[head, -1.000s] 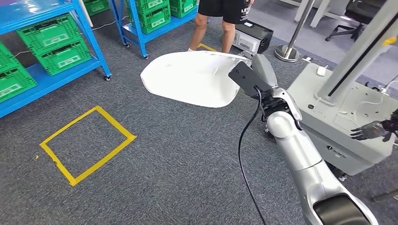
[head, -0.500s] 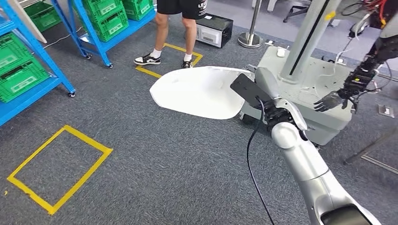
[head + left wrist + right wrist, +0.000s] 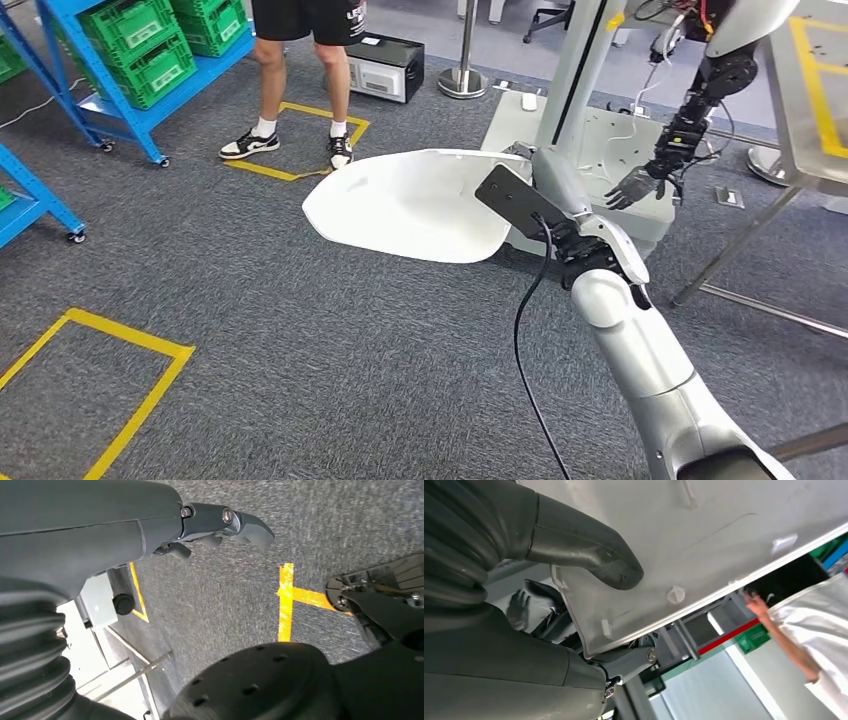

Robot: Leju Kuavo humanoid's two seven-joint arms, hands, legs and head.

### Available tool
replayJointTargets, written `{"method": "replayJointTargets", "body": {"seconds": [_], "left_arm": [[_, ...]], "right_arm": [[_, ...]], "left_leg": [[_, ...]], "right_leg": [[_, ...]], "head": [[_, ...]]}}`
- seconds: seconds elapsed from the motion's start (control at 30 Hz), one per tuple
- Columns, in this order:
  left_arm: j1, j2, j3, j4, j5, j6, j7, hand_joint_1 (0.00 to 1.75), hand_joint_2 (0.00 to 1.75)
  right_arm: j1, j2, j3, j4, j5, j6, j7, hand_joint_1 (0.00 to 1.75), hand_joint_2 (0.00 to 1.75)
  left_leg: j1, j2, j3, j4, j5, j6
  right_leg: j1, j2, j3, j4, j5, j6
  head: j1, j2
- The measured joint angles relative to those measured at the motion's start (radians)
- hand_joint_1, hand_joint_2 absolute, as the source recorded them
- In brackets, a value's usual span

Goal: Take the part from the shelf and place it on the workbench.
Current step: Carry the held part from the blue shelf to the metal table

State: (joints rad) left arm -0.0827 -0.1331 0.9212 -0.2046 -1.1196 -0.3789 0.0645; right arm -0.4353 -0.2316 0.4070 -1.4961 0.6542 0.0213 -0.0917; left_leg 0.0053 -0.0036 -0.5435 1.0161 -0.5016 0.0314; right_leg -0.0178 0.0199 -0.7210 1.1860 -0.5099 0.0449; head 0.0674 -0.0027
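The part (image 3: pixel 410 205) is a large white curved shell, held level above the carpet in the middle of the head view. My right arm reaches up from the lower right, and my right hand (image 3: pixel 560 215) grips the shell's right edge, mostly hidden behind a black wrist plate. In the right wrist view the thick thumb (image 3: pixel 584 550) presses on the part (image 3: pixel 704 525) and fingers (image 3: pixel 624 661) hook its rim. My left hand (image 3: pixel 220 522) hangs over the carpet, fingers loosely apart, holding nothing. A steel workbench (image 3: pixel 805 110) stands at the far right.
A grey machine base (image 3: pixel 600 150) with a column stands just behind the part. Another robot's arm with a dark hand (image 3: pixel 632 187) hangs over it. A person's legs (image 3: pixel 300 90) stand by blue shelves with green crates (image 3: pixel 130 50). Yellow tape (image 3: pixel 110 350) marks the floor.
The whole picture has shifted: the camera has swung to the right, so the shelves slid off left and the workbench came in. The part stays in my right hand.
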Motion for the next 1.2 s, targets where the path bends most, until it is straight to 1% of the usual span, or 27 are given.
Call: {"method": "replayJointTargets", "body": {"seconds": [0.03,0.07,0.1,0.13,0.2,0.23,0.27,0.3,0.37,0.43,0.5,0.53,0.57,0.6,0.63,0.67,0.73,0.8,0.87,0.9,0.93,1.0,1.07,1.1,1.13,1.17,1.2], "left_arm": [[0.002,0.0,0.0,0.0,0.0,0.0,-0.002,0.0,1.75],[0.003,0.0,0.0,0.0,-0.003,0.0,-0.002,0.0,1.75],[0.003,0.0,0.0,-0.001,-0.008,0.0,-0.002,0.0,1.75],[0.002,0.0,0.0,-0.001,-0.015,0.001,0.001,0.0,1.75],[-0.003,0.001,-0.001,-0.002,-0.03,0.003,0.009,0.0,1.75],[-0.005,0.001,-0.002,-0.003,-0.036,0.004,0.013,0.0,1.75],[-0.008,0.001,-0.002,-0.004,-0.041,0.004,0.016,0.0,1.75],[-0.009,0.001,-0.003,-0.005,-0.045,0.005,0.017,0.0,1.75],[-0.012,0.003,-0.004,-0.007,-0.048,0.006,0.016,0.0,1.75],[-0.015,0.005,-0.004,-0.009,-0.042,0.006,0.013,0.0,1.75],[-0.018,0.008,-0.004,-0.01,-0.032,0.006,0.012,0.0,1.75],[-0.02,0.01,-0.004,-0.01,-0.027,0.006,0.012,0.0,1.75],[-0.021,0.013,-0.004,-0.01,-0.023,0.006,0.013,0.0,1.75],[-0.024,0.014,-0.003,-0.01,-0.019,0.005,0.014,0.0,1.75],[-0.025,0.015,-0.003,-0.01,-0.014,0.005,0.014,0.0,1.75],[-0.026,0.016,-0.002,-0.01,-0.009,0.005,0.014,0.0,1.75],[-0.024,0.019,-0.001,-0.009,0.0,0.005,0.01,0.0,1.75],[-0.022,0.021,0.001,-0.008,0.007,0.004,0.006,0.0,1.75],[-0.022,0.023,0.002,-0.007,0.01,0.004,0.002,0.0,1.75],[-0.023,0.023,0.003,-0.007,0.01,0.004,0.0,0.0,1.75],[-0.022,0.024,0.004,-0.007,0.009,0.004,-0.002,0.0,1.75],[-0.018,0.026,0.004,-0.007,0.004,0.004,-0.002,0.0,1.75],[-0.012,0.029,0.005,-0.007,-0.003,0.004,0.004,0.0,1.75],[-0.008,0.03,0.005,-0.007,-0.007,0.004,0.008,0.0,1.75],[-0.005,0.03,0.005,-0.007,-0.01,0.004,0.011,0.0,1.75],[-0.002,0.031,0.005,-0.006,-0.012,0.004,0.012,0.0,1.75],[-0.001,0.031,0.005,-0.006,-0.014,0.004,0.013,0.0,1.75]], "right_arm": [[0.001,0.002,0.0,-0.001,0.004,0.002,0.0,1.75,1.75],[0.003,0.003,-0.001,-0.001,0.006,0.003,0.001,1.75,1.75],[0.006,0.003,-0.002,-0.001,0.009,0.003,0.001,1.75,1.75],[0.009,0.003,-0.005,-0.002,0.012,0.002,0.002,1.75,1.75],[0.021,0.0,-0.018,-0.014,0.016,-0.005,0.004,1.75,1.75],[0.031,-0.003,-0.028,-0.025,0.017,-0.009,0.004,1.75,1.75],[0.044,-0.007,-0.039,-0.039,0.018,-0.013,0.003,1.75,1.75],[0.058,-0.012,-0.049,-0.051,0.018,-0.015,0.001,1.75,1.75],[0.085,-0.023,-0.066,-0.071,0.018,-0.017,-0.01,1.75,1.75],[0.093,-0.029,-0.076,-0.077,0.018,-0.015,-0.028,1.75,1.75],[0.079,-0.021,-0.079,-0.067,0.021,-0.015,-0.043,1.75,1.75],[0.07,-0.014,-0.079,-0.057,0.024,-0.015,-0.046,1.75,1.75],[0.062,-0.006,-0.078,-0.047,0.027,-0.016,-0.048,1.75,1.75],[0.054,0.001,-0.078,-0.036,0.029,-0.016,-0.048,1.75,1.75],[0.044,0.007,-0.077,-0.026,0.029,-0.016,-0.049,1.75,1.75],[0.031,0.012,-0.075,-0.015,0.027,-0.015,-0.051,1.75,1.75],[-0.005,0.024,-0.071,0.01,0.018,-0.013,-0.056,1.75,1.75],[-0.044,0.034,-0.061,0.038,0.007,-0.011,-0.059,1.75,1.75],[-0.07,0.04,-0.049,0.062,-0.003,-0.01,-0.06,1.75,1.75],[-0.08,0.042,-0.045,0.072,-0.009,-0.011,-0.06,1.75,1.75],[-0.091,0.043,-0.042,0.082,-0.015,-0.012,-0.06,1.75,1.75],[-0.112,0.045,-0.037,0.099,-0.025,-0.017,-0.057,1.75,1.75],[-0.12,0.047,-0.029,0.112,-0.033,-0.023,-0.049,1.75,1.75],[-0.119,0.047,-0.025,0.116,-0.035,-0.027,-0.044,1.75,1.75],[-0.118,0.047,-0.022,0.119,-0.036,-0.03,-0.038,1.75,1.75],[-0.117,0.047,-0.02,0.121,-0.036,-0.034,-0.034,1.75,1.75],[-0.116,0.047,-0.019,0.121,-0.035,-0.037,-0.03,1.75,1.75]], "left_leg": [[-0.001,0.016,-0.001,0.001,-0.001,0.002],[-0.001,0.031,-0.002,0.001,-0.001,0.002],[-0.002,0.046,-0.003,0.002,-0.002,0.002],[-0.002,0.061,-0.002,0.002,-0.004,0.001],[-0.005,0.084,0.001,0.006,-0.009,-0.005],[-0.008,0.093,0.003,0.008,-0.014,-0.01],[-0.012,0.101,0.006,0.009,-0.017,-0.015],[-0.014,0.11,0.009,0.008,-0.02,-0.021],[-0.013,0.124,0.016,0.004,-0.025,-0.034],[-0.01,0.088,0.005,0.036,-0.053,-0.045],[-0.007,0.029,-0.049,0.149,-0.111,-0.05],[-0.007,0.015,-0.084,0.217,-0.137,-0.051],[-0.008,0.008,-0.112,0.267,-0.148,-0.05],[-0.008,0.004,-0.124,0.282,-0.139,-0.047],[-0.009,0.0,-0.117,0.257,-0.11,-0.043],[-0.01,-0.01,-0.096,0.199,-0.068,-0.038],[-0.009,-0.055,-0.045,0.071,-0.005,-0.026],[-0.01,-0.083,-0.022,0.015,0.008,-0.021],[-0.01,-0.066,-0.017,0.005,0.012,-0.016],[-0.009,-0.055,-0.013,-0.003,0.016,-0.01],[-0.007,-0.043,-0.009,-0.011,0.021,-0.005],[-0.006,-0.016,-0.005,-0.019,0.025,0.003],[-0.007,0.013,-0.006,-0.017,0.022,0.006],[-0.007,0.028,-0.006,-0.015,0.02,0.005],[-0.006,0.042,-0.006,-0.013,0.017,0.003],[-0.005,0.055,-0.006,-0.009,0.013,-0.001],[-0.005,0.068,-0.005,-0.004,0.008,-0.006]], "right_leg": [[-0.001,-0.008,-0.031,0.064,-0.025,0.003],[-0.002,-0.012,-0.049,0.105,-0.035,0.005],[-0.002,-0.015,-0.049,0.11,-0.029,0.006],[-0.003,-0.021,-0.025,0.072,-0.006,0.006],[0.0,-0.063,0.056,-0.067,0.044,0.002],[0.002,-0.085,0.085,-0.122,0.058,-0.003],[0.004,-0.098,0.101,-0.151,0.062,-0.01],[0.007,-0.099,0.101,-0.157,0.058,-0.018],[0.005,-0.072,0.102,-0.162,0.063,-0.031],[-0.001,-0.048,0.104,-0.168,0.069,-0.043],[-0.003,-0.021,0.102,-0.169,0.072,-0.052],[-0.002,-0.006,0.101,-0.169,0.072,-0.054],[0.0,0.009,0.1,-0.169,0.072,-0.056],[0.001,0.024,0.1,-0.169,0.073,-0.056],[0.002,0.038,0.101,-0.168,0.073,-0.056],[0.003,0.052,0.101,-0.166,0.073,-0.055],[0.002,0.078,0.098,-0.162,0.074,-0.052],[-0.003,0.102,0.088,-0.161,0.079,-0.04],[-0.008,0.121,0.081,-0.165,0.086,-0.026],[-0.006,0.108,0.077,-0.161,0.085,-0.023],[-0.003,0.08,0.066,-0.141,0.073,-0.02],[0.002,0.012,0.015,-0.04,0.022,-0.017],[-0.001,-0.01,-0.046,0.084,-0.025,-0.01],[-0.003,-0.013,-0.058,0.11,-0.027,-0.007],[-0.005,-0.017,-0.049,0.094,-0.01,-0.004],[-0.007,-0.024,-0.02,0.041,0.019,-0.002],[-0.008,-0.043,0.018,-0.033,0.043,-0.001]], "head": [[0.0,0.0],[0.0,0.0],[0.0,0.0],[0.0,0.0],[0.0,0.0],[0.0,0.0],[-0.001,0.0],[-0.001,0.0],[-0.002,0.0],[-0.002,0.0],[-0.003,0.0],[-0.003,0.0],[-0.003,0.0],[-0.003,0.0],[-0.003,0.0],[-0.003,0.0],[-0.002,0.0],[-0.002,0.0],[-0.002,0.0],[-0.002,0.0],[0.0,0.0],[0.004,0.0],[0.006,0.0],[0.006,0.0],[0.006,0.0],[0.006,0.0],[0.006,0.0]]}}
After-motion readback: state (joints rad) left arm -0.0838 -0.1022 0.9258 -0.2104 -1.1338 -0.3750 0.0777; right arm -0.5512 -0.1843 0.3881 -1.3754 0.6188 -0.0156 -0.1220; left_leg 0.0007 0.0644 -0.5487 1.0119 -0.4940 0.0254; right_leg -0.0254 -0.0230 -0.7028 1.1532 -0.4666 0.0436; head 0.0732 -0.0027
